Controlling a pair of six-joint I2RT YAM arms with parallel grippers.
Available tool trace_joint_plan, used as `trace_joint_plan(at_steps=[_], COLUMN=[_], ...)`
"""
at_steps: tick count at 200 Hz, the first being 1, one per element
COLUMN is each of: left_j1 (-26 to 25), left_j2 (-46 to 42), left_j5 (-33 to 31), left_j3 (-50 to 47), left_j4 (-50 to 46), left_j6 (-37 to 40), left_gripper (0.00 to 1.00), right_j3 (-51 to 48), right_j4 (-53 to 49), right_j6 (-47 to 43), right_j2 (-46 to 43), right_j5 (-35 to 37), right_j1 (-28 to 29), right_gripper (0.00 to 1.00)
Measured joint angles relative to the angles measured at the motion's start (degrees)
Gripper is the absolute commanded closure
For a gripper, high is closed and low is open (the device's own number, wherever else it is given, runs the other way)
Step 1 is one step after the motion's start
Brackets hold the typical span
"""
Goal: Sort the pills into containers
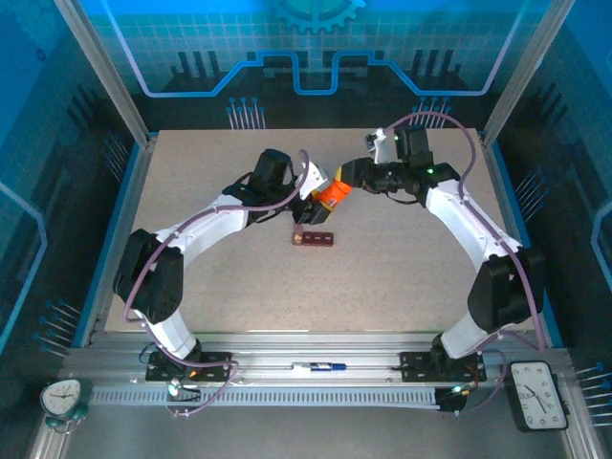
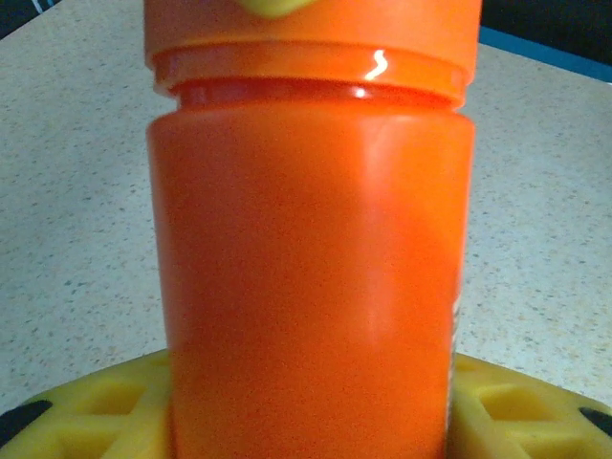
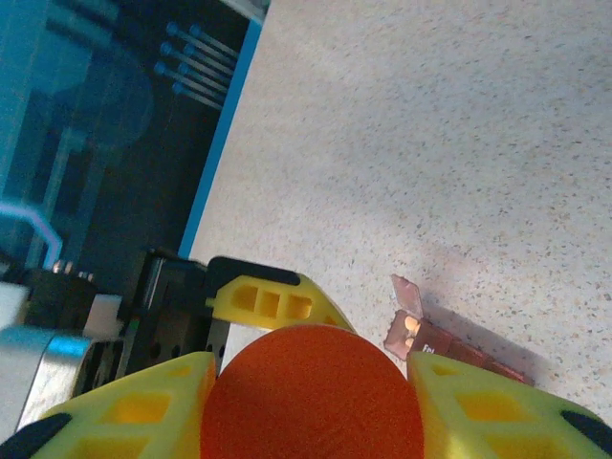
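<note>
Both arms bend inward to upper centre: the left gripper (image 1: 319, 194) clamps the orange pill bottle (image 1: 332, 197), the right gripper (image 1: 347, 182) clamps its cap (image 3: 311, 392). The dark red pill organizer (image 1: 314, 238) lies just below.

The left arm (image 1: 201, 229) and right arm (image 1: 464, 215) are wearing white shells and black joints; purple cables (image 1: 442, 115) are trailing behind the yellow, pocketed fingers (image 3: 478, 409).

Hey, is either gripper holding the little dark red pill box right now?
No, the pill box lies free on the table, while the left gripper and the right gripper both clamp the orange bottle.
</note>
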Motion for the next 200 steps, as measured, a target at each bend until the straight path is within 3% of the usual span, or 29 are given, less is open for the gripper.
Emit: trace_joint_plan(at_steps=[51, 90, 105, 152, 200], left_j1=[0.0, 0.0, 0.2, 1.73, 2.27], left_j2=[0.0, 0.0, 0.0, 0.0, 0.0], left_j5=[-2.67, -2.73, -1.97, 2.8, 9.6], left_j3=[-0.57, -0.55, -0.31, 0.33, 2.93], left_j4=[1.97, 5.27, 7.54, 9.46, 7.96], left_j6=[-0.04, -0.61, -1.25, -3.67, -6.54], left_gripper=[1.0, 1.0, 1.0, 1.0, 1.0], right_j3=[-1.38, 0.66, 1.77, 3.52, 8.46], right_j4=[3.93, 2.21, 0.83, -1.22, -3.69], right_j6=[6.4, 6.64, 6.1, 0.61, -11.61], right_j2=[-0.48, -0.48, -0.79, -5.33, -5.05], right_j5=[5.53, 3.8, 2.25, -2.91, -10.97], right_j1=[1.44, 0.39, -0.59, -5.18, -6.84], right_gripper=[0.62, 0.25, 0.15, 0.12, 0.12])
